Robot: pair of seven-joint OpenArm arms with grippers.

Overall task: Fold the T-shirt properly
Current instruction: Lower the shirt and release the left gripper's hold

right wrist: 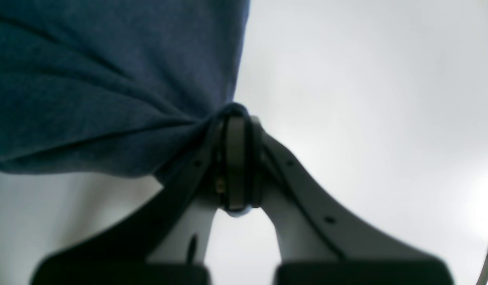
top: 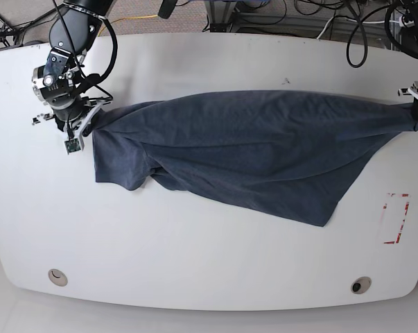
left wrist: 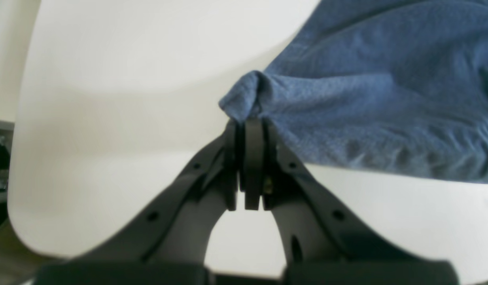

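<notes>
Each clenched on an opposite edge, the left claw (left wrist: 252,126) and right claw (right wrist: 236,118) held the T-shirt (top: 264,149) stretched across the worktop (top: 209,263), apparently to flatten it for folding.

T-shirt (top: 264,149) stretched | right claw (top: 91,118), left claw (top: 415,111) gripping corners | table (top: 195,257)

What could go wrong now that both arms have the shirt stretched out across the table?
Each tool grips only a small bunched corner of the T-shirt: the left tool and the right tool could lose the cloth if tension rises. The shirt lies twisted, with a sleeve and lower flap drooping unevenly, so laying it down now may trap wrinkles. The left tool also sits near the table edge, so the fabric might end up hanging off.
</notes>
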